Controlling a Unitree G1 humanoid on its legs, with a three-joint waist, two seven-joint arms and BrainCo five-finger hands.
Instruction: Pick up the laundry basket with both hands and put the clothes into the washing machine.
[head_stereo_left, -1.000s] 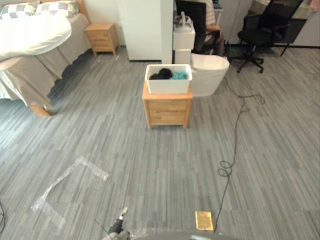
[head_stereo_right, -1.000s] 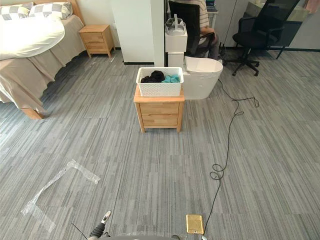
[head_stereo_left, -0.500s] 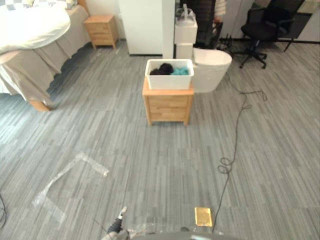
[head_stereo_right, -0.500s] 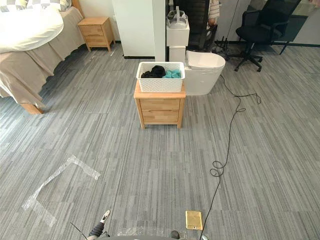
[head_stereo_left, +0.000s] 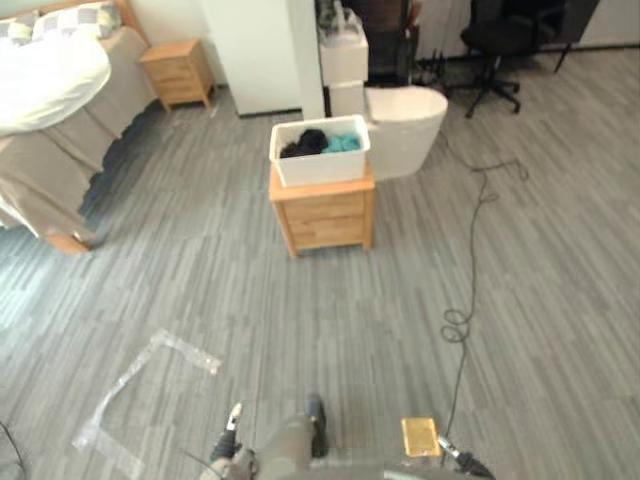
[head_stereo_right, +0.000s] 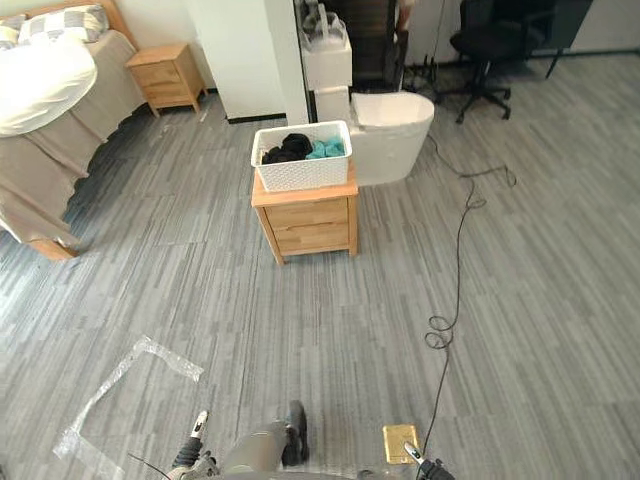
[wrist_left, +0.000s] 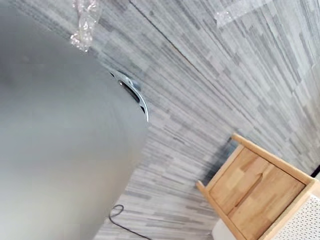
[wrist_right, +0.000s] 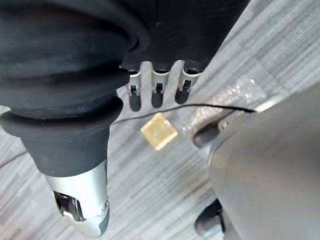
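Your right hand (wrist_right: 156, 91) hangs over the floor (head_stereo_right: 330, 320), fingers straight and relaxed with the thumb set apart. It holds nothing and touches nothing. Past its fingertips a small gold plate (wrist_right: 158, 131) lies on the floor, well on the near side of the worktop (head_stereo_right: 310, 222). Your left hand (head_stereo_right: 192, 452) pokes in at the lower edge of the head view, also well on the near side of the worktop. You cannot tell how far open it is.

The white laundry basket (head_stereo_right: 305, 176) sits on top of the small wooden two-drawer worktop, neither hand near it, with the clothes (head_stereo_right: 292, 147), black and teal, inside it.

Compared with half a second ago the whole scene has slid and tilted, so your camera moved. The basket sits on the worktop just as it did.
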